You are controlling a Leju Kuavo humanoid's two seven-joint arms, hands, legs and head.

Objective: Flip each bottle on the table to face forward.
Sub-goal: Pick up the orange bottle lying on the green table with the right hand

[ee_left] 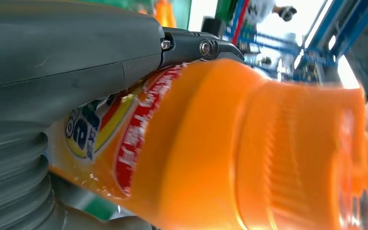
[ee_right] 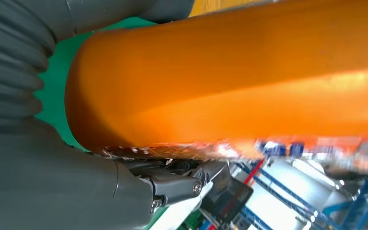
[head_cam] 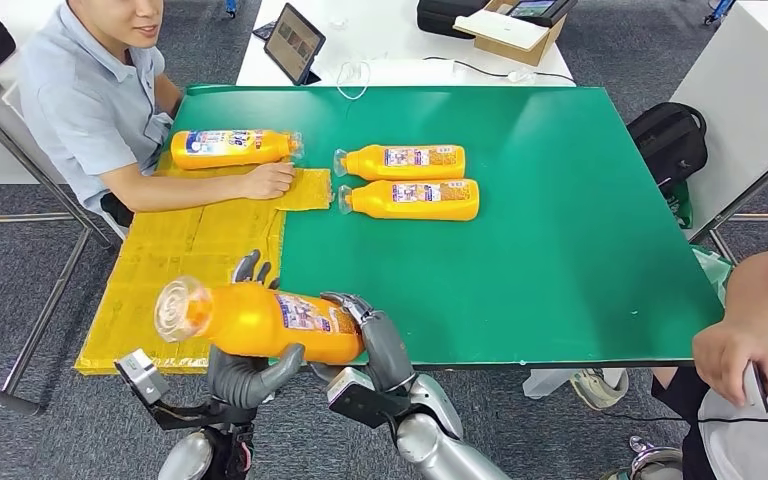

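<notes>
Bottle (head_cam: pixel 260 320) lies crosswise in both hands; cap leftward.

Four orange bottles — one (head_cam: pixel 260 320) lifted, three (head_cam: pixel 232 148) (head_cam: pixel 403 162) (head_cam: pixel 412 199) lying sideways.

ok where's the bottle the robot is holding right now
In the head view, the orange bottle is held between left hand and right hand, near the green table's front-left corner.
</notes>
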